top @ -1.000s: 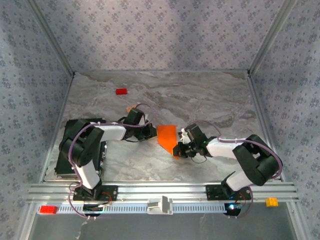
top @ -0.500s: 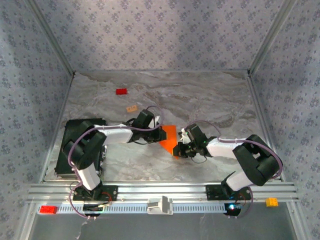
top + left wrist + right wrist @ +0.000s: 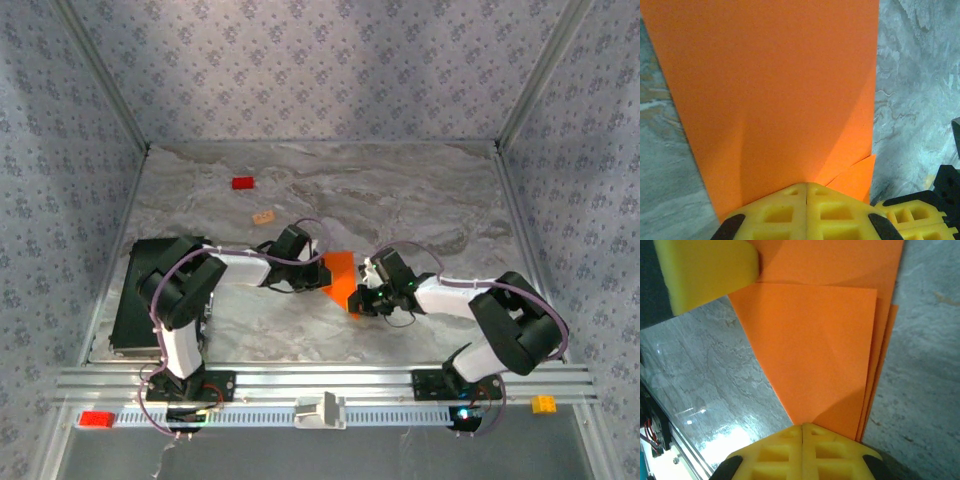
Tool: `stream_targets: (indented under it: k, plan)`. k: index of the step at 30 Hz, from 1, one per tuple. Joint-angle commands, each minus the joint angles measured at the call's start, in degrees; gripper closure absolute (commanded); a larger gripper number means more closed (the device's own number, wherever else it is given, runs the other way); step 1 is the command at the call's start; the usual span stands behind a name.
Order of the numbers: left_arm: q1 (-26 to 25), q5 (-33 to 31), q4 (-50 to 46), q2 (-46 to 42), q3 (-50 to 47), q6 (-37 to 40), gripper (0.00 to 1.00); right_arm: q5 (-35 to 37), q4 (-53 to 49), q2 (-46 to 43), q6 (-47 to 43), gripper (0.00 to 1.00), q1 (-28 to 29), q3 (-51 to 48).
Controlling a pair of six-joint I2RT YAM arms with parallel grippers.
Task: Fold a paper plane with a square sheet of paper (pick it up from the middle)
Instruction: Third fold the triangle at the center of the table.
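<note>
Two tools: the left tool [image 3: 320,270] and the right tool [image 3: 360,298] are both clenched on the sheet of paper [image 3: 340,272].
Paper place: near the middle of the worktop [image 3: 400,190], with the left tool at its 9 o'clock and the right tool at its 5 o'clock.
Risk: pulling apart could rip it, and a slip would spoil the fold.
Paper look: bright orange, folded in layers, with uneven edges.

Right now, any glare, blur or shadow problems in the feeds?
Top external: even light, no glare, paper sharp. Left wrist: soft shadow on the paper just ahead of the left claw, focus fine. Right wrist: blown-out glare on the table lower left; the yellow pad upper left is blurred.
</note>
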Motion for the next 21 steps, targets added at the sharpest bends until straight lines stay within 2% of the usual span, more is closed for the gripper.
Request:
stream_targets:
  k: [1, 7, 12, 17, 21]
  plan:
    - [-0.1, -1.8, -0.8, 1.7, -2.0, 0.5, 0.96, 1.0, -5.1, -0.8, -0.1, 0.98, -0.3, 1.5]
    - [-0.1, -2.5, -1.4, 1.5, -2.6, 0.7, 0.96, -2.5, -4.6, 0.5, -1.2, 0.97, 0.5, 7.4]
    - [-0.1, -2.6, -1.7, 1.5, -2.4, 0.9, 0.96, -1.8, -4.1, 6.5, -2.0, 0.97, 1.6, 11.0]
    - [-0.1, -2.6, -1.7, 1.8, -2.2, 1.0, 0.97, -1.5, -2.7, 11.7, -1.6, 0.97, 2.5, 11.7]
    - [0.0, -2.6, -1.4, 2.2, -2.1, 1.0, 0.97, -0.6, -3.7, 11.4, -2.1, 0.97, 2.6, 9.6]
